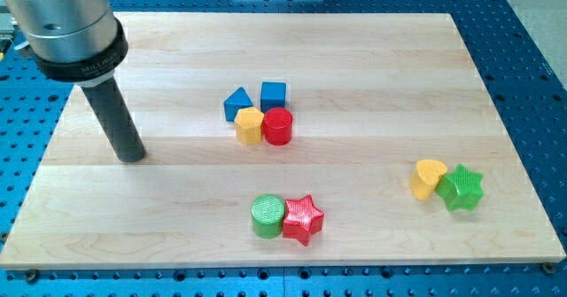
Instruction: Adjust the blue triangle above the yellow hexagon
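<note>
The blue triangle (237, 103) sits near the board's middle, touching the upper left side of the yellow hexagon (249, 125). A blue cube (273, 95) stands just right of the triangle, and a red cylinder (277, 127) touches the hexagon's right side. My tip (132, 157) rests on the board well to the view's left of this cluster, a little lower than the hexagon, and touches no block.
A green cylinder (267, 216) and a red star (303, 218) touch near the view's bottom centre. A yellow heart (429, 178) and a green star (461, 188) sit together at the right. The wooden board (372, 58) lies on a blue perforated table.
</note>
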Controlling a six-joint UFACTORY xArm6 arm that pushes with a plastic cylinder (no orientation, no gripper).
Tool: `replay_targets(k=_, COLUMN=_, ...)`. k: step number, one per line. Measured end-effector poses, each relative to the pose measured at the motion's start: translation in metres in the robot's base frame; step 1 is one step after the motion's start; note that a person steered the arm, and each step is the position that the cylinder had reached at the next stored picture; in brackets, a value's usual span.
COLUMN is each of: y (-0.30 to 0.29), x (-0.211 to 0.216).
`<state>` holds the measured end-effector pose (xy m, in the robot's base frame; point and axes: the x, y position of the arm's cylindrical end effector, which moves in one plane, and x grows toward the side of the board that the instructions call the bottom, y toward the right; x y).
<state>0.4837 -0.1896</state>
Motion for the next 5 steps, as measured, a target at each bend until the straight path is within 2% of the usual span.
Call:
replay_targets(k=2, y=0.000, x=-0.014)
replay_targets(k=3, y=0.030, x=-0.040)
replay_targets(k=4, y=0.068, x=-0.086)
replay_targets(k=5, y=0.108, x=-0.090)
